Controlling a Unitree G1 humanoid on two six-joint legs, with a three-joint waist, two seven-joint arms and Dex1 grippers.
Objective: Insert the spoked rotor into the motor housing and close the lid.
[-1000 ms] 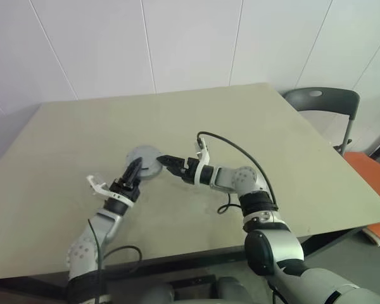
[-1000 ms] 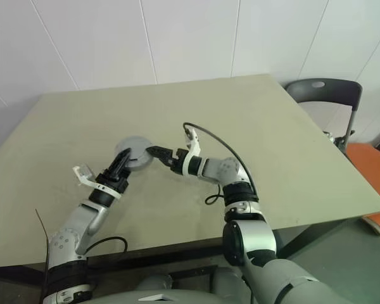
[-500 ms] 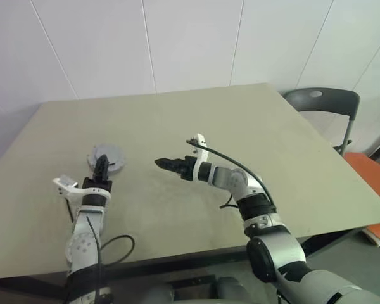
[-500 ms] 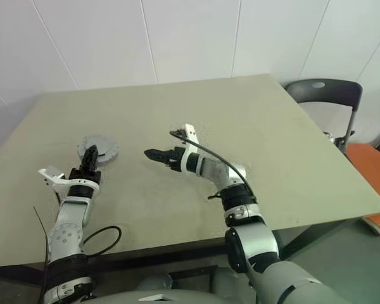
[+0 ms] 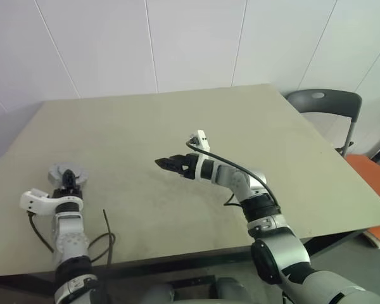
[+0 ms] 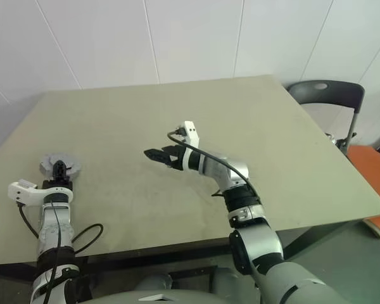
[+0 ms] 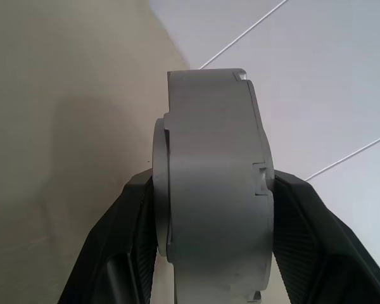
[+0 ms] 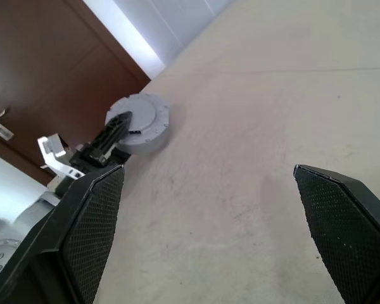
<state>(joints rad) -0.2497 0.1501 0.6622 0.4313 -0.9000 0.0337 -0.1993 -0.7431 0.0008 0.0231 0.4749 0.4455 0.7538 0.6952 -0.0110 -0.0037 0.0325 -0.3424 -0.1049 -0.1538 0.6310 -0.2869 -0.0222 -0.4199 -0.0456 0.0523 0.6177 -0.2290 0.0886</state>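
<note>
A thick grey round piece with a notched rim, the lid (image 5: 68, 172) as its face, sits near the table's left edge. My left gripper (image 5: 69, 180) is shut on it, one black finger (image 7: 134, 209) on each flat side. In the left wrist view the lid (image 7: 215, 158) shows edge-on. I cannot tell whether it touches the table. The motor housing's windings and the spoked rotor are hidden. My right gripper (image 5: 162, 163) hovers open over the middle of the table, holding nothing, well right of the lid (image 8: 142, 119).
The beige table (image 5: 240, 126) has its left edge close beside the left arm. A dark chair (image 5: 323, 101) stands beyond the right corner, with an orange object (image 5: 370, 171) on the floor by it. Black cables (image 5: 104, 237) trail from both arms.
My left gripper has carried the grey round piece from the middle of the table to the far left. The right gripper stayed mid-table and rolled a little.
</note>
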